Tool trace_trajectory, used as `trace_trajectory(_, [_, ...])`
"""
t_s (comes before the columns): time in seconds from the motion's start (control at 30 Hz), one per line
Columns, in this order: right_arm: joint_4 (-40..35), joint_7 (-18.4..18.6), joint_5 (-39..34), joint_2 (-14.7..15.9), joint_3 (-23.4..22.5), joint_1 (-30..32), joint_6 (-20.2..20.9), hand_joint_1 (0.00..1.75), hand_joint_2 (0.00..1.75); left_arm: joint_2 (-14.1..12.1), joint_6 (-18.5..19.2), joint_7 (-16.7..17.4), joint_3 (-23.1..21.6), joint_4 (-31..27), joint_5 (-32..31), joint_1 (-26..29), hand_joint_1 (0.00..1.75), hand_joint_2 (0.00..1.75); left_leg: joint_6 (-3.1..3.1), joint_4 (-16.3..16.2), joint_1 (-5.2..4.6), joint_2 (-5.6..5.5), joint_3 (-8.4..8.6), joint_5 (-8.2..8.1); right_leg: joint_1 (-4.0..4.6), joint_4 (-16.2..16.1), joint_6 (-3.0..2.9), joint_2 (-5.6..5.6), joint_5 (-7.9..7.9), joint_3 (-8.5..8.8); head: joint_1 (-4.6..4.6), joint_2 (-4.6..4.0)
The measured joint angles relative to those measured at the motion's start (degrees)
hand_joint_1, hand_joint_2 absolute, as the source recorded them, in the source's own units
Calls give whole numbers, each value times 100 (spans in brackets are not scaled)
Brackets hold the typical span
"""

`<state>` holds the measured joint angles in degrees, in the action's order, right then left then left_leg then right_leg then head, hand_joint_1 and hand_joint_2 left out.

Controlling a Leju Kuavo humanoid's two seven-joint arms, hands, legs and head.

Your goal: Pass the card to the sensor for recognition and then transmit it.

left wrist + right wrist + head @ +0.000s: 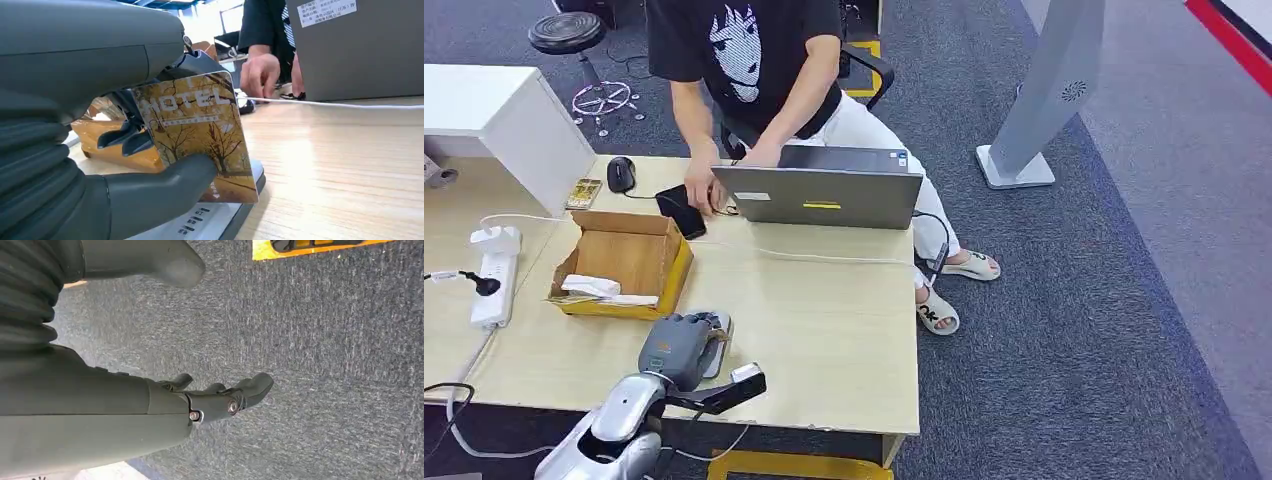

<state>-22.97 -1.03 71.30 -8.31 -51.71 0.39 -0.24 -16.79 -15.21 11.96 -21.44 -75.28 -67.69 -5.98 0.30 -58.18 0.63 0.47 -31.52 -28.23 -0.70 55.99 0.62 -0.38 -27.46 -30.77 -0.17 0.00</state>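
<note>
Cardboard box (pixel 629 262), one, open-topped, yellow-sided, on the wooden desk (pixel 824 330); contents: a white flat packet (pixel 592 286) lying along its near wall, over some paper.

Hotel key card (pixel 200 132), one, printed with autumn trees and the word "HOTEL"; pinched between the thumb and dark fingers of the left hand (pixel 679 347), face toward the wrist camera, its lower edge on or just over the card reader (pixel 220 220), contact not certain. The reader is a flat white-and-grey pad at the desk's near edge, just beside the box. The left wrist view shows the card's print and the reader's labelled face; the head view shows the hand from above, covering most of the pad.

Right hand (pixel 220 397), one, hanging over grey carpet (pixel 325 365), fingers loosely spread, holding nothing.

Laptop (pixel 819 190), one, grey, lid up, back toward the robot. Person (pixel 754 60) seated behind it, one hand (pixel 699 190) on a black phone (pixel 682 210).

Computer mouse (pixel 621 173), one, black. Power strip (pixel 492 275), one, white, at the desk's left edge.
</note>
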Motion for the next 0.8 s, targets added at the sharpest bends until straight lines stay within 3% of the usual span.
trace_trajectory(0.5, [-15, 24, -105, 4, 11, 46, 28, 0, 175, 4, -63, -2, 0, -83, 13, 213, 175, 175, 0, 0, 0, -2, 2, 0, 0, 1, 0, -2, 0, 4, 0, 0])
trace_trajectory(0.8, [-227, 70, -223, 0, 85, 133, 149, 0, 175, -90, -68, -138, 269, -485, 1148, 213, 175, 175, -10, 0, 1, -2, 1, 11, 3, 1, -6, -1, 5, -2, -2, 0])
